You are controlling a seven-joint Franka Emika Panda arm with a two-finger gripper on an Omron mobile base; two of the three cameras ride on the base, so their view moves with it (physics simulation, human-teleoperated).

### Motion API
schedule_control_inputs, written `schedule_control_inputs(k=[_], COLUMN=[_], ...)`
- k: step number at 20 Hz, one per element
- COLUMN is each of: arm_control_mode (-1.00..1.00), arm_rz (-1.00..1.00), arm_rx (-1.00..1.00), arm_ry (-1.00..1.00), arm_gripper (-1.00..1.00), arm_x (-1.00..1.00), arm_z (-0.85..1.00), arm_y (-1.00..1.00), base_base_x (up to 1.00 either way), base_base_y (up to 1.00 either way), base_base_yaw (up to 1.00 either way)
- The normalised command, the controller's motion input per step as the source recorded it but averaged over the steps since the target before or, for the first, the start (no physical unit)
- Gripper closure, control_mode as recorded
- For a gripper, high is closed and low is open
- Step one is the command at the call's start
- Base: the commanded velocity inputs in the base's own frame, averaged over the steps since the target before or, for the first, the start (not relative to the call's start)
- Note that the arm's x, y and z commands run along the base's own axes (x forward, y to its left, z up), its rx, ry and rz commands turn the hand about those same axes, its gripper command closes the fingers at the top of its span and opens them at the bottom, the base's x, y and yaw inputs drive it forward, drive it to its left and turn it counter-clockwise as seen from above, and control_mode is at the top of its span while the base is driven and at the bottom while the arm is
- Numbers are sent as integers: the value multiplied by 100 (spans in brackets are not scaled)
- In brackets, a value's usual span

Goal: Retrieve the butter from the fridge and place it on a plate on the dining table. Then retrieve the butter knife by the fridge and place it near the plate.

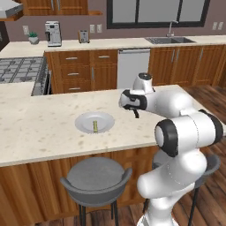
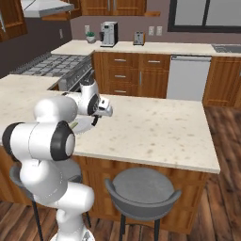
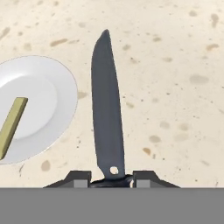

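Claw clamps the butter knife by its handle end, blade hanging over the worktop — just beside the plate holding the butter, ready for set-down.

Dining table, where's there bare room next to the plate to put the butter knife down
The dining table is bare stone all around the plate; beside it, under the gripper holding the butter knife, is a free patch. The stretch from there to the far end is free too. The plate itself is taken by the butter.
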Motion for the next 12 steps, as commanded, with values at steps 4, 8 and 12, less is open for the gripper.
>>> schedule_control_inputs(k=[4, 8, 12], arm_control_mode=[-100, -100, -100], arm_rz=[0, 0, 0], arm_rx=[0, 0, 0], arm_ry=[0, 0, 0], arm_gripper=[100, 100, 100], arm_x=[6, 9, 18], arm_z=[-53, -33, -26], arm_y=[6, 0, 13], base_base_x=[0, 0, 0], base_base_y=[0, 0, 0], base_base_yaw=[0, 0, 0])
